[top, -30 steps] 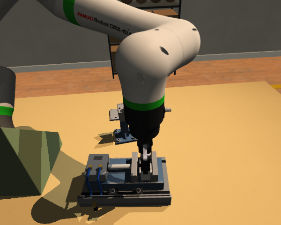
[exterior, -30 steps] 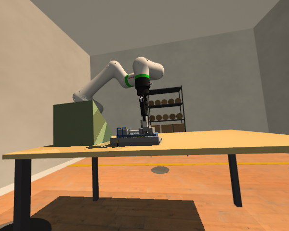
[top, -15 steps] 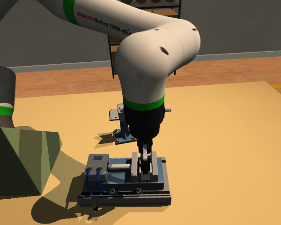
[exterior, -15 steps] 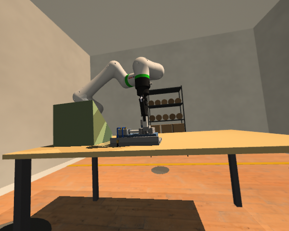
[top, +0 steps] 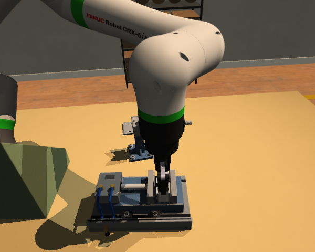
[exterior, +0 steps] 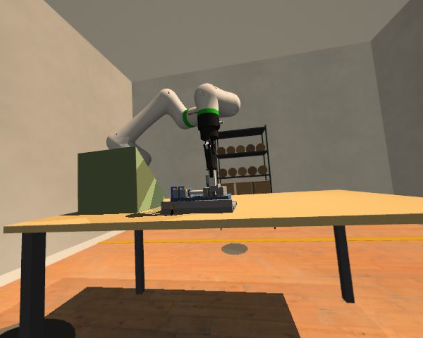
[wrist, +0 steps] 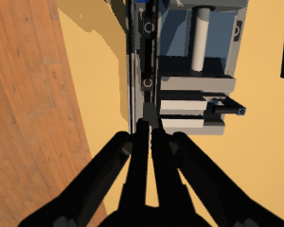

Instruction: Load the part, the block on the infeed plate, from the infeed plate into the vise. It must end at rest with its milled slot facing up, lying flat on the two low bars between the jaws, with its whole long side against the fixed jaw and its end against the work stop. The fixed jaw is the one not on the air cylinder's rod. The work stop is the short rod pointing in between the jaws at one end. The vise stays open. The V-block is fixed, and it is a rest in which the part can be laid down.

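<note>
Table (top: 260,163) | vise (top: 141,219) | part (wrist: 189,107) between jaws | end effector (wrist: 149,124) closed, empty

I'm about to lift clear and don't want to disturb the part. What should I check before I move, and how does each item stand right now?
1. Hand shut, holding nothing: ok.
2. Part sits between the jaws of the vise: ok.
3. Long side against the fixed jaw: looks ok.
4. End against the work stop: cannot tell.
5. Milled slot facing up: cannot tell.
6. Vise open, with a gap on the cylinder side: ok.
</note>
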